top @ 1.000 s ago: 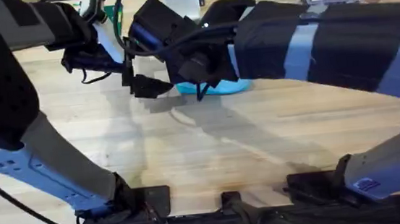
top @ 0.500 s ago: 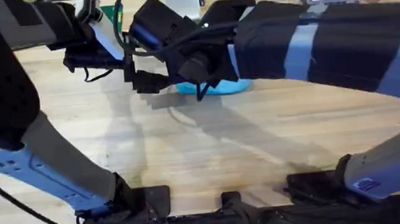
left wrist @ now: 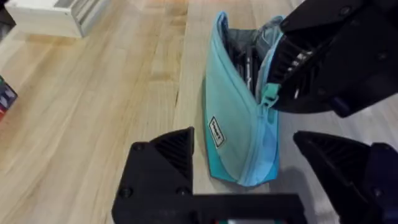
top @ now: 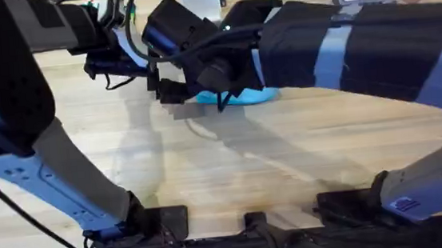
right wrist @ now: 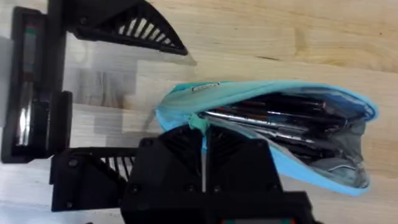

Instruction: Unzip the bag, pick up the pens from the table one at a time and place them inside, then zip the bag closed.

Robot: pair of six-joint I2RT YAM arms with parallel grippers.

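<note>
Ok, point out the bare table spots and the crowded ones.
Free: the table between the bag and the arm bases, and the near left under the left arm. Crowded: around the bag, where the left gripper and right gripper meet.

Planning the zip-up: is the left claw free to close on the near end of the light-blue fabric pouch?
Probably yes: the left claw is open, straddling the light-blue fabric pouch; the right claw holds the zipper pull beyond.

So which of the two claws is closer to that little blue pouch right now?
The right. The right gripper is shut on the zipper pull at the bag's open end. The left gripper is open, straddling that end without touching.
</note>
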